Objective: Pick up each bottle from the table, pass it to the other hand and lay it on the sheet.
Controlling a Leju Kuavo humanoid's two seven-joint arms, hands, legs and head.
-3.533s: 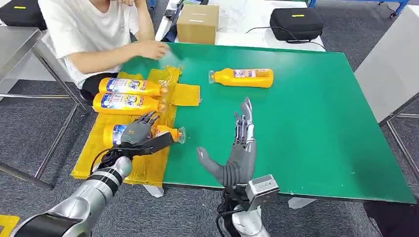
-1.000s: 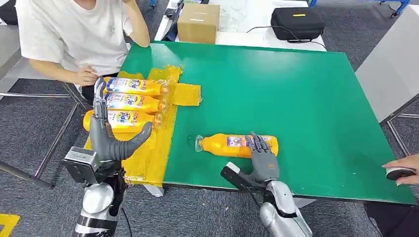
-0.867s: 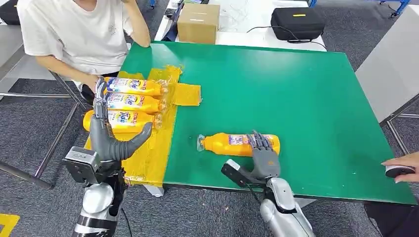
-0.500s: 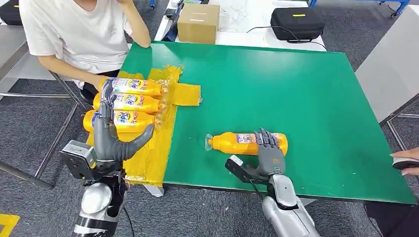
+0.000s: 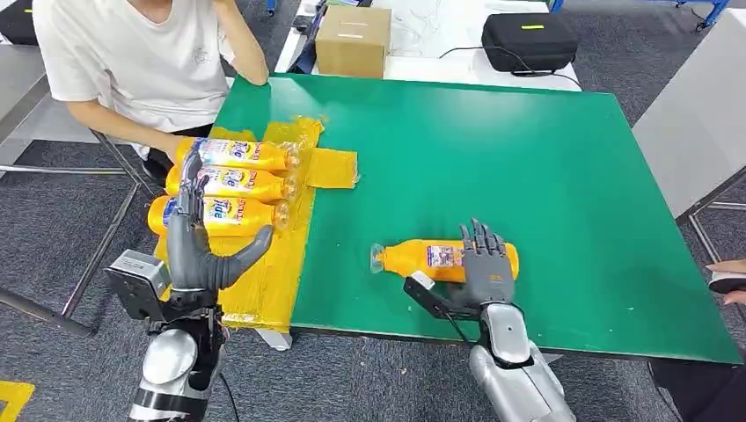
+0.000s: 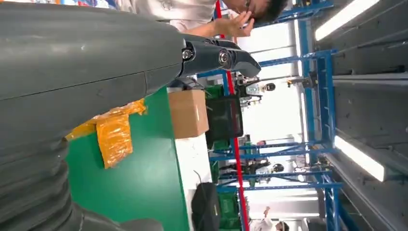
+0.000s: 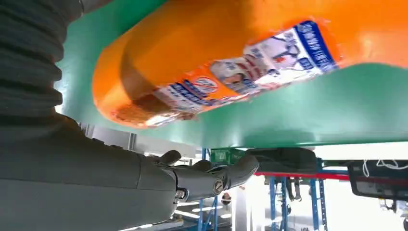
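An orange bottle (image 5: pixel 431 258) lies on its side on the green table (image 5: pixel 545 158), near the front edge, cap to the left. My right hand (image 5: pixel 482 274) has its fingers laid over the bottle's base end; its wrist camera sticks out to the left, apart from the bottle. In the right wrist view the bottle (image 7: pixel 231 62) is close up and the thumb (image 7: pixel 211 178) is clear of it. My left hand (image 5: pixel 198 255) stands upright with fingers spread, holding nothing, at the yellow sheet (image 5: pixel 264 272). Three bottles (image 5: pixel 230 183) lie side by side on that sheet.
A person in a white shirt (image 5: pixel 149 61) sits at the table's far left corner. A cardboard box (image 5: pixel 352 40) and a black case (image 5: pixel 528 40) stand behind the table. Another person's hand (image 5: pixel 728 283) shows at the right edge.
The orange bottle has slid to the right along the front of the table together with my right hand, whose fingers have straightened. My left hand has risen and moved sideways.
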